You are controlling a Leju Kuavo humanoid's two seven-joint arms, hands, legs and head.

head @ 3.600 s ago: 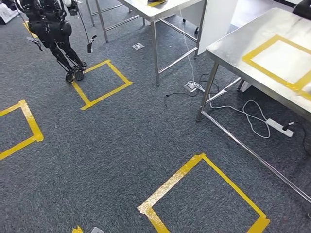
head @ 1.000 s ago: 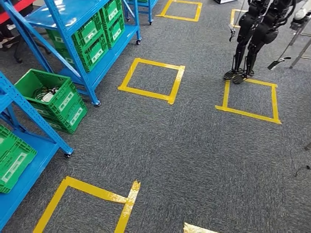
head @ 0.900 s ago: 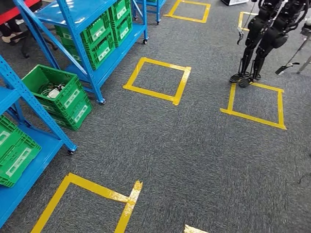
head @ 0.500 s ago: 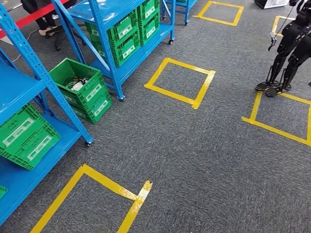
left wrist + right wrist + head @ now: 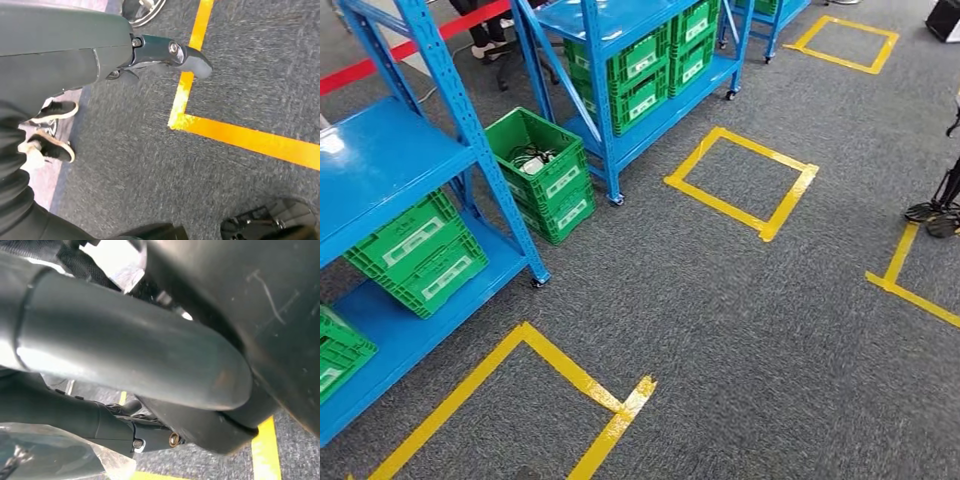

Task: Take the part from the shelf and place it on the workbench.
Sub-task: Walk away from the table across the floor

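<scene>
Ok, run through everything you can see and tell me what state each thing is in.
Floor crate: on the carpet, open-topped, cables inside.
Far crates: stacked in twos on a bottom shelf.
Near crates: stacked on the near rack's bottom shelf.
Left robot hand: hangs over the carpet, holding nothing.
Right robot hand: too close to the camera to tell.

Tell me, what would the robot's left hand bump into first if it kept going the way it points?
Probably the grey carpet floor, near the yellow tape line. The left hand hangs above it with nothing between, though depth is unclear.
</scene>
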